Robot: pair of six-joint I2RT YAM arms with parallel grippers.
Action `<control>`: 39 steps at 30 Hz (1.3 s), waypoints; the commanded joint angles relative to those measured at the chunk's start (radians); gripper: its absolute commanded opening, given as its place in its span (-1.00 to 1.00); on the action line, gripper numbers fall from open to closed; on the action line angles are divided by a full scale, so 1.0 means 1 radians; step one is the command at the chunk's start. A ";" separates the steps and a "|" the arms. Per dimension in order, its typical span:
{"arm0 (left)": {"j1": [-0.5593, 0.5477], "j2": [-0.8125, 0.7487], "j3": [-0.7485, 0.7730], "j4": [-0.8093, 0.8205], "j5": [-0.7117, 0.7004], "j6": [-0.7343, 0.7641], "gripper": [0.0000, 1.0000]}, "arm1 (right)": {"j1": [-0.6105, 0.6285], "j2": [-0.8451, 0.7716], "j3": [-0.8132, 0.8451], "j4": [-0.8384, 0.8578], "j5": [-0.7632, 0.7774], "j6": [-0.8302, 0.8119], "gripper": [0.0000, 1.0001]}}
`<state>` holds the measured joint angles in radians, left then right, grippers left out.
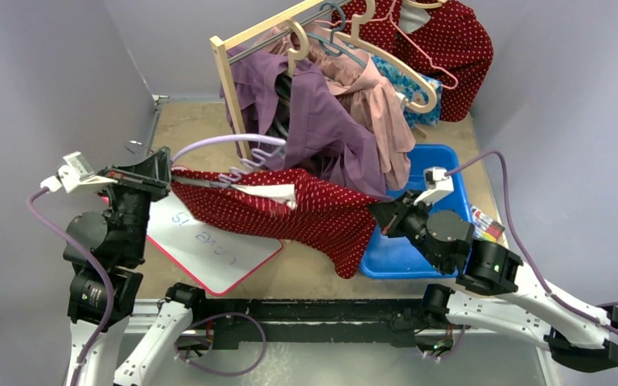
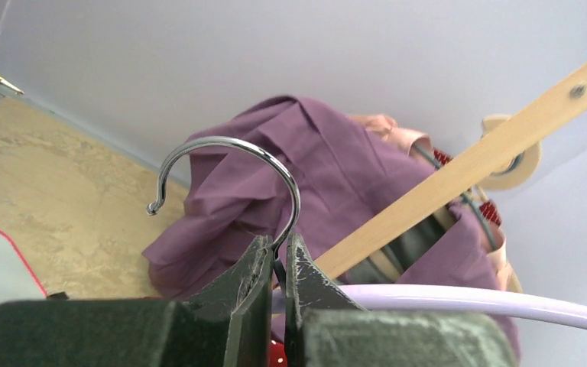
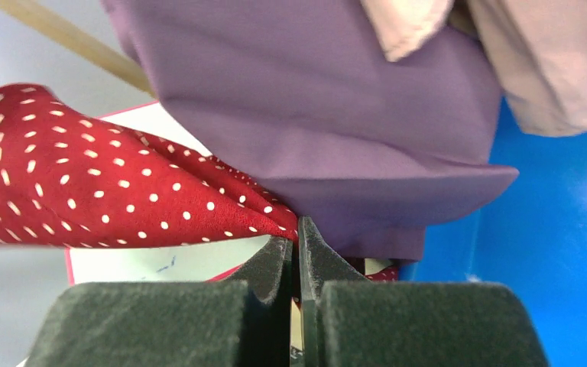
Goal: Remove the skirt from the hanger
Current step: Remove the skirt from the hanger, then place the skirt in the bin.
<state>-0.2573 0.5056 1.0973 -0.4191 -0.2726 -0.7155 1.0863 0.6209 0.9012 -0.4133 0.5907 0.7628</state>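
Observation:
The red white-dotted skirt (image 1: 290, 213) hangs stretched between my two grippers above the table, and it fills the left of the right wrist view (image 3: 84, 176). It is still attached to a lilac hanger (image 1: 225, 141) with a metal hook (image 2: 229, 145). My left gripper (image 1: 163, 173) is shut on the stem of that hook, as the left wrist view (image 2: 277, 243) shows, with the lilac hanger bar (image 2: 504, 302) running off to the right. My right gripper (image 1: 376, 213) is shut on the skirt's far edge (image 3: 296, 228).
A wooden clothes rack (image 1: 229, 88) stands behind with a purple shirt (image 1: 322, 121), a pink garment (image 1: 378, 104) and another red dotted garment (image 1: 451, 40). A whiteboard (image 1: 201, 241) lies under the skirt. A blue bin (image 1: 459, 201) sits at the right.

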 commanded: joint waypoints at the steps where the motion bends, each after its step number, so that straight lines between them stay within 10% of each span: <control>1: 0.015 -0.025 0.016 0.172 -0.164 -0.008 -1.00 | -0.016 -0.064 -0.031 -0.033 0.152 -0.013 -1.00; 21: 0.015 0.025 -0.087 0.466 0.183 -0.370 -1.00 | -0.016 0.309 0.184 0.440 -0.235 -0.377 -1.00; 39: 0.015 0.021 0.046 0.318 0.213 -0.021 -1.00 | -0.016 0.220 0.453 0.157 -0.133 -0.443 -1.00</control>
<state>-0.2489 0.5392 1.0801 -0.0536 0.0029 -0.8749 1.0729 0.9066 1.2366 -0.2012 0.4183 0.3271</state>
